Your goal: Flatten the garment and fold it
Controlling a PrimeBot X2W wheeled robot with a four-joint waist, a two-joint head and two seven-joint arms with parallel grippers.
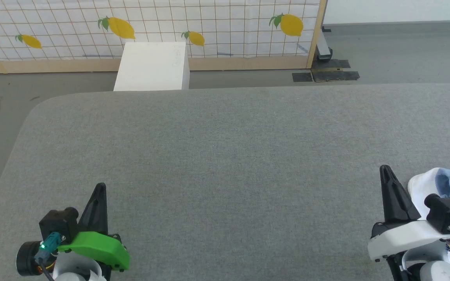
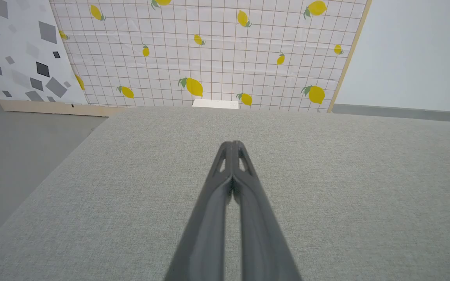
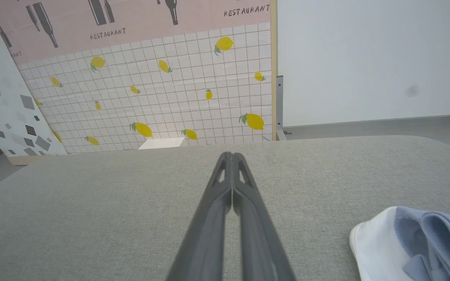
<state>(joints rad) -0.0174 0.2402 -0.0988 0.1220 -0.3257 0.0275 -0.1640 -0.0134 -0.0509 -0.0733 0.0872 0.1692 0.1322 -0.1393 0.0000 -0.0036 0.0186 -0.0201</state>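
- Grey woven tabletop [image 1: 225, 156] across the whole foreground; beyond its far edge, lemon-print grid panel [image 1: 209, 27] and white box [image 1: 152, 66].
- Note garment [image 1: 449, 181] at near right corner of tabletop, bunched in a heap: white layer on its left side, light blue folds to the right. Cut off by the frame edge, so full extent cannot be told.
- Note left gripper [image 1: 100, 187] at near left, fingers pressed together, pinching nothing, over bare tabletop, well apart from garment.
- Note right gripper [image 1: 385, 169] at near right, fingers pressed together too and empty, just left of the heap; fingers clear of the cloth in the right wrist view.
- Judge handling: soft, light, limp knit. No stiffness; likely to drape and sag when lifted, and to drag rather than slide on the rough tabletop.
- Judge grip: pinch a single layer at an edge or corner, e.g. the white rim nearest the right gripper, not the middle of the bunch. Risk of catching several layers at once.
- Expect need of both grippers at two spread points to pull flat, given width far beyond one gripper.
- Flattening not yet begun, by the look of the heap.
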